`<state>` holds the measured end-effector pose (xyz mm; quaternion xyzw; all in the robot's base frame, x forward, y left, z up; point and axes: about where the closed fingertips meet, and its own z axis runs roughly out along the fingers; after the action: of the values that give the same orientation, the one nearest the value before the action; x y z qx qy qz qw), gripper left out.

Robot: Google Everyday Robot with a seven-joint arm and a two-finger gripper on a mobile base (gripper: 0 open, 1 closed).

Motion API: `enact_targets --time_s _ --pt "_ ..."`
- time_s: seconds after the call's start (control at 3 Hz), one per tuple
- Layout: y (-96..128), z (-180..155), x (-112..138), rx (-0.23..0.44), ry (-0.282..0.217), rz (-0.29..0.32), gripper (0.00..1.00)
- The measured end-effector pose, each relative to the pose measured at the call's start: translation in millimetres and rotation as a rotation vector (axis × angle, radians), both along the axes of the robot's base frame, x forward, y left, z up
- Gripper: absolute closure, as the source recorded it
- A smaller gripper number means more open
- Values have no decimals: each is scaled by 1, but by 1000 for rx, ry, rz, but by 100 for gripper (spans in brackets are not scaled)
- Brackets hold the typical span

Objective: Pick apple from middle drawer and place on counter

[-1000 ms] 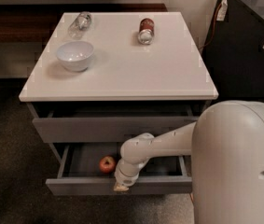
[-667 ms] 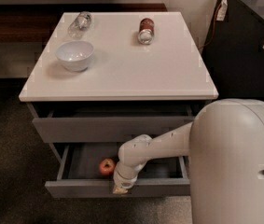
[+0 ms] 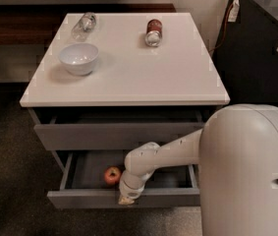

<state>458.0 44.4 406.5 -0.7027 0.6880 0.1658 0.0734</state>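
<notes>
Apple (image 3: 112,175) is seen in the lower centre of the frame, lying on the dark floor of the pulled-out middle drawer (image 3: 79,199), close behind its front wall. The gripper (image 3: 126,198) is found just right of it, at the drawer's front edge; whether it is wide or narrow cannot be told. The fruit is judged light, firm and smooth-skinned, apt to roll, and liable to bruise if squeezed hard. It would best be taken across its widest middle, from above. The tabletop (image 3: 143,77), in the upper half, is shared with a white bowl (image 3: 79,58) and a soda can (image 3: 152,32).
</notes>
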Motion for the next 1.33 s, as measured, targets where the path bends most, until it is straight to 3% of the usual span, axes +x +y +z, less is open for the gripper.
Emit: enact_targets --time_s 1.0,1.33 --pt "0 0 0 0 0 0 100" --pt "0 0 0 0 0 0 75"
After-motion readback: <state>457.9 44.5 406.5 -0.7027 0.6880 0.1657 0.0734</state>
